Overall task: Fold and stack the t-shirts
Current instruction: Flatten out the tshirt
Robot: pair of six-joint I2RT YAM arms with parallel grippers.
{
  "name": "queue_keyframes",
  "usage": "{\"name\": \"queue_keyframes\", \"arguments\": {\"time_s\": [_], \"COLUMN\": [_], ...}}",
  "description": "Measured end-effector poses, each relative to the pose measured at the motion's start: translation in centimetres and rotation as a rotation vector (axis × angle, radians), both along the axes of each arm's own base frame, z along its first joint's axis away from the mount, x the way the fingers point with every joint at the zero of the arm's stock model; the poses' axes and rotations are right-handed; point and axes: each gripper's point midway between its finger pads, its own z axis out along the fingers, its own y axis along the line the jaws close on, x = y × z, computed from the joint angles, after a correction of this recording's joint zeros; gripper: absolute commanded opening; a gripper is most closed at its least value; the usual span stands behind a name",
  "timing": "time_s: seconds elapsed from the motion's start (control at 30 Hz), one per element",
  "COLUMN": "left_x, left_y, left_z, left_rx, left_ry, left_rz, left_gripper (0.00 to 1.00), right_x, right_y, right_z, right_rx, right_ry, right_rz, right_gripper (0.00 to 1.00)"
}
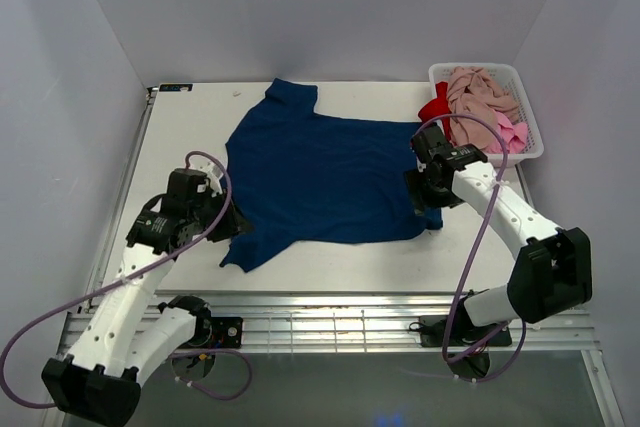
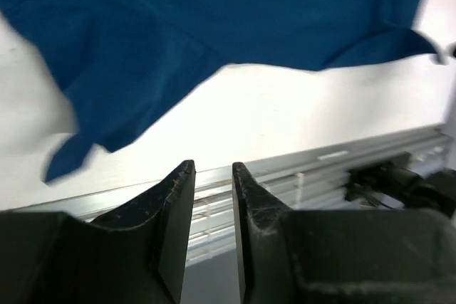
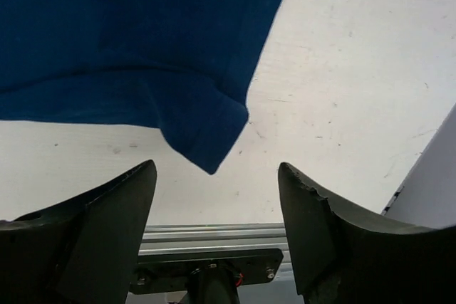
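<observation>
A navy blue t-shirt lies spread flat across the middle of the white table, no print showing. My left gripper hovers over its near left sleeve corner; in the left wrist view its jaws stand a narrow gap apart and empty, with the shirt ahead of them. My right gripper is at the shirt's near right corner; its jaws are wide open and empty, with the shirt's corner just ahead. A beige-pink tee, a red tee and a bright pink tee lie bunched in the basket.
The white slotted basket stands at the back right, close behind my right wrist. An aluminium rail runs along the table's near edge. White walls close in the left, back and right sides.
</observation>
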Motion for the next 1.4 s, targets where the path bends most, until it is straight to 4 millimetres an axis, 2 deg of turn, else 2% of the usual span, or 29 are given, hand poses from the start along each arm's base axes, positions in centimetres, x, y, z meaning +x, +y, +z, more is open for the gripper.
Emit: {"name": "queue_keyframes", "arguments": {"time_s": [0.1,0.2,0.27,0.37,0.4,0.47,0.5,0.57,0.63,0.73,0.87,1.0,1.17,1.4], "left_x": [-0.8,-0.7,0.1,2.6,4.0,6.9,8.3,11.1,14.5,18.2,22.2,23.7,22.7,22.7], "left_y": [-1.1,-1.9,-2.1,-2.2,-2.3,-2.4,-2.5,-2.4,-2.1,-1.7,-1.2,0.1,2.0,3.4], "left_z": [3.5,7.3,8.8,9.4,9.2,8.1,7.0,4.4,0.8,-3.7,-7.7,-10.7,-13.6,-13.8], "left_rx": [-0.105,-0.196,-0.226,-0.225,-0.213,-0.174,-0.147,-0.080,0.008,0.114,0.222,0.311,0.383,0.360], "left_ry": [-0.090,-0.210,-0.273,-0.334,-0.346,-0.347,-0.333,-0.285,-0.221,-0.143,-0.095,-0.046,0.050,0.077], "left_rz": [-0.026,-0.024,-0.004,0.024,0.032,0.051,0.060,0.083,0.110,0.135,0.166,0.205,0.247,0.317], "left_gripper": [0.29,0.12,0.00,0.00,0.00,0.00,0.00,0.00,0.00,0.00,0.00,0.00,0.00,0.00], "right_x": [0.0,0.8,1.8,3.5,4.0,5.0,5.5,6.3,7.1,7.8,8.0,8.3,8.8,7.4], "right_y": [1.3,3.2,4.5,6.1,6.5,7.2,7.5,8.0,8.4,8.7,8.8,9.0,9.3,8.7], "right_z": [0.5,1.8,3.2,4.4,4.5,4.3,3.9,2.7,1.3,-1.0,-3.3,-3.7,-3.4,-2.8], "right_rx": [0.058,0.158,0.229,0.302,0.318,0.336,0.343,0.346,0.341,0.326,0.308,0.308,0.322,0.335], "right_ry": [-0.022,-0.095,-0.167,-0.251,-0.265,-0.279,-0.277,-0.264,-0.242,-0.200,-0.147,-0.150,-0.179,-0.203], "right_rz": [0.026,0.062,0.087,0.110,0.115,0.123,0.122,0.114,0.107,0.103,0.099,0.101,0.106,0.107], "right_gripper": [0.75,0.72,0.68,0.52,0.34,0.14,0.08,0.08,0.08,0.08,0.08,0.08,0.08,0.08]}}
